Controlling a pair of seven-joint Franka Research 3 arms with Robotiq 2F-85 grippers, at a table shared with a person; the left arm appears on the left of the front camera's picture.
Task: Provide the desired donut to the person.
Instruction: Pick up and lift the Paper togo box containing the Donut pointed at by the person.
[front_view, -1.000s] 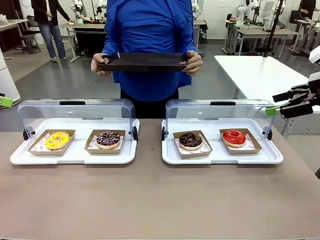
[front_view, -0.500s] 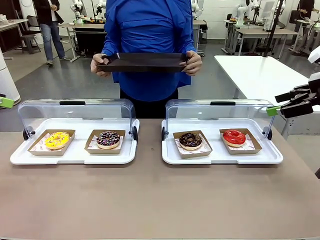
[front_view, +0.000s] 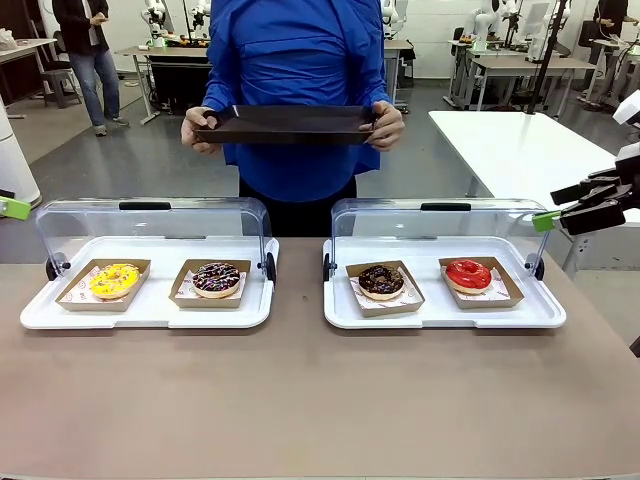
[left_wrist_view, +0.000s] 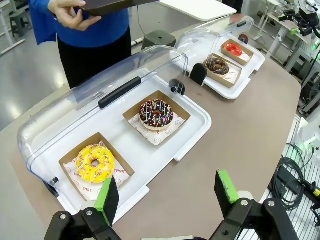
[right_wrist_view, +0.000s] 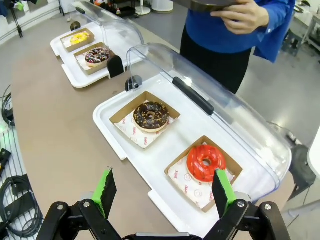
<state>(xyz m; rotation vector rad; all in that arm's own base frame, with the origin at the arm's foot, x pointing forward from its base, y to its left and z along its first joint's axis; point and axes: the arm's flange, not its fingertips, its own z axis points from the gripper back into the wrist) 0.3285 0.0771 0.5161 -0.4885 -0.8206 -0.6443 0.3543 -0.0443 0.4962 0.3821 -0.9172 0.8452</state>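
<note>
The person (front_view: 295, 60) in a bright blue top stands at the far side, both hands holding a dark tray (front_view: 288, 124). Four donuts lie in cardboard trays: yellow (front_view: 115, 280), sprinkled chocolate (front_view: 216, 278), dark chocolate (front_view: 380, 280) and red (front_view: 468, 273). My right gripper (front_view: 547, 207) hovers open above the right end of the right case, holding nothing; its wrist view has the red donut (right_wrist_view: 205, 162) just ahead of the gripper (right_wrist_view: 164, 191). My left gripper (left_wrist_view: 166, 192) is open and bare to the left of the yellow donut (left_wrist_view: 95, 163); one green fingertip (front_view: 12, 206) peeks in at the left edge.
Two white display cases (front_view: 150, 310) (front_view: 440, 312) sit side by side, their clear lids (front_view: 150, 225) (front_view: 435, 225) rolled back open. Brown tabletop (front_view: 300, 400) lies bare in front of them. A white table (front_view: 520, 150) stands at the far right.
My right gripper has drifted very slightly to the right. The person, the dark tray and the donuts have stayed still.
</note>
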